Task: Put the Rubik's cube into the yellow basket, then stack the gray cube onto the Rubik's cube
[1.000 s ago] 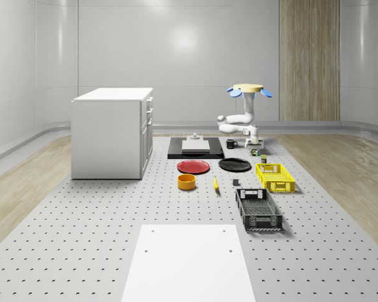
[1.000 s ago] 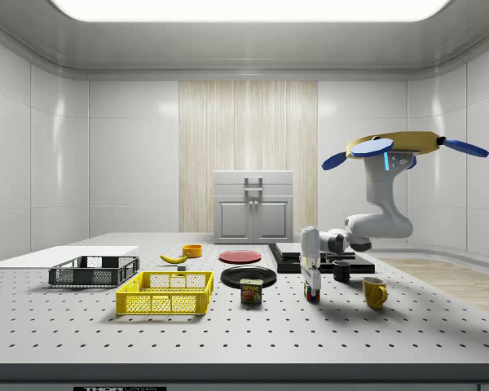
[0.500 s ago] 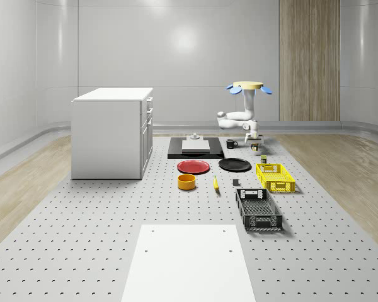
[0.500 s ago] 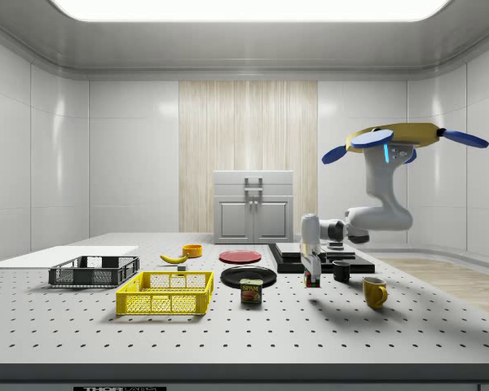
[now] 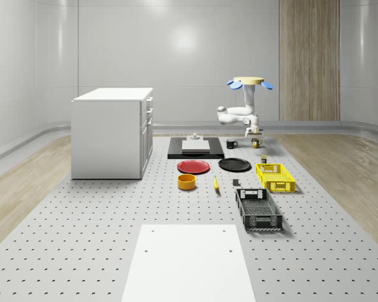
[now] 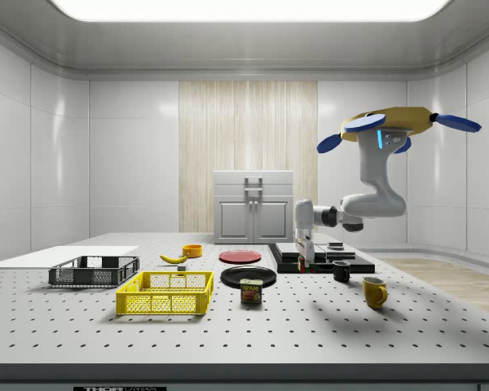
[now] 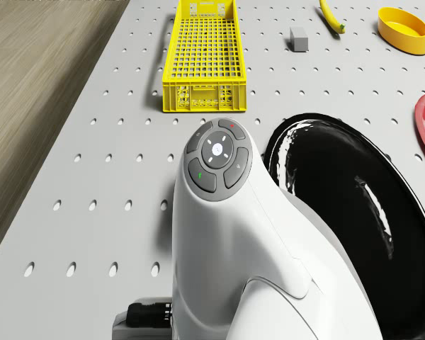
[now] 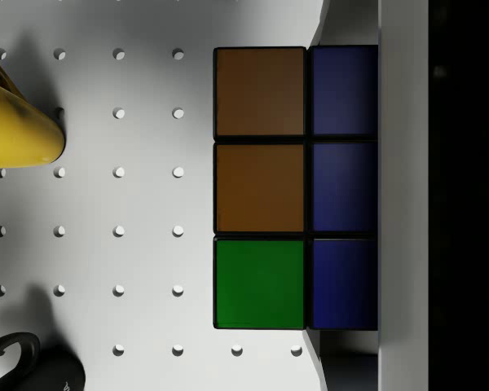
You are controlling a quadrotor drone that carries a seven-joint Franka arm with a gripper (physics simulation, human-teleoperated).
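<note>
drone (image 6: 389, 124) hovers upper right of side view, beyond the mugs | gripper (image 6: 304, 259) clamped on Rubik's cube (image 8: 296, 187), lifted clear for carry | yellow basket (image 6: 166, 293) lower left, well apart | gray cube (image 7: 298, 38) just beside basket

On my whole-scene feed I see a white cabinet (image 5: 112, 132) at the left of the worktop (image 5: 82, 239). A red plate (image 5: 193, 167) and a black plate (image 5: 234, 165) lie side by side mid-frame, an orange bowl (image 5: 186, 182) and a banana (image 5: 215, 184) just below them. A black basket (image 5: 258, 209) sits lower right. My side feed shows a Spam can (image 6: 250, 292) and a yellow mug (image 6: 374, 292).
</note>
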